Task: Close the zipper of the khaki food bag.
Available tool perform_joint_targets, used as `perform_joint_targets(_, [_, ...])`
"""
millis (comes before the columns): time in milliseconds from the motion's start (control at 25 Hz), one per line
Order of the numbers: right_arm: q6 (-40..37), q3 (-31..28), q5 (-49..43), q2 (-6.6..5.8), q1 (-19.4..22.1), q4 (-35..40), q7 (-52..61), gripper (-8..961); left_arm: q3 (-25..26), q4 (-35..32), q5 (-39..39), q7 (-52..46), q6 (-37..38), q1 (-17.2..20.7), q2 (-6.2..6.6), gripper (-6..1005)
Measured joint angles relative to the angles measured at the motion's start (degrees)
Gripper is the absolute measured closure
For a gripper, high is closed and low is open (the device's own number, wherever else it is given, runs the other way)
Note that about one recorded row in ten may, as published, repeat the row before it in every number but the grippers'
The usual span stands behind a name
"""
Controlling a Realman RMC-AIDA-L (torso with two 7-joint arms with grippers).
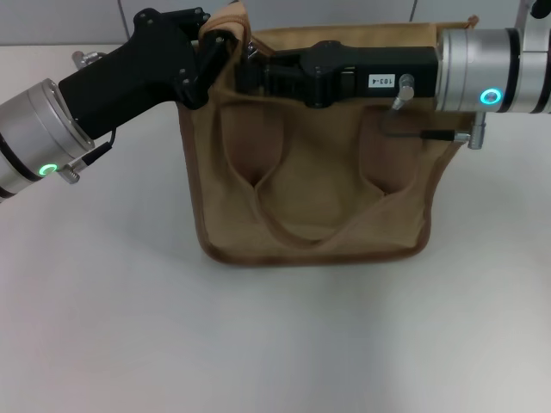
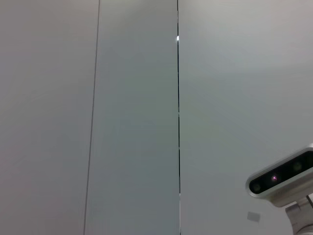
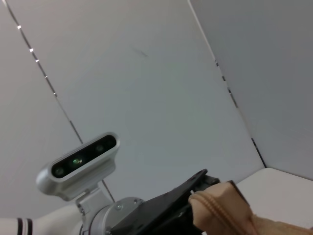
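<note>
The khaki food bag [image 1: 318,198] stands upright in the middle of the white table, one strap handle hanging in a loop down its front. My left gripper [image 1: 219,43] is at the bag's top left corner, shut on a fold of the khaki fabric. That fold also shows in the right wrist view [image 3: 222,210]. My right gripper [image 1: 250,76] reaches in from the right and lies level along the bag's top edge, its tip close to the left gripper. The zipper runs behind the right gripper, and its slider shows at that gripper's tip.
The white table [image 1: 275,344] extends in front of the bag and to both sides. A grey panelled wall [image 2: 137,117] stands behind. The robot's right wrist camera shows in the left wrist view [image 2: 281,178] and its left wrist camera in the right wrist view [image 3: 78,166].
</note>
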State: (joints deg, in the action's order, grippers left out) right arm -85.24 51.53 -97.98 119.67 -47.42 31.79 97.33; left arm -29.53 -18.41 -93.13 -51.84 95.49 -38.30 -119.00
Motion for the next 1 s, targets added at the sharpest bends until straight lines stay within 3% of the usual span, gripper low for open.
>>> perform_joint_targets(400, [0.85,-0.03,0.92,0.04,0.16,-1.65,-0.32,932,0.04,0.58,0.53,-0.33,0.27,0.17,0.0,960])
perform_joint_targets(720, [1.37,-0.01,0.52,-0.28,1.53,-0.64,0.77,945,0.1,0.57,1.95,-0.76,0.39,0.86,0.16,956])
perform_joint_targets(1000, [3.13,-0.11,-2.64,-0.52,7.49,7.6,7.54,937,0.09,0.2,3.28,-0.87,0.48,2.23,0.36,952])
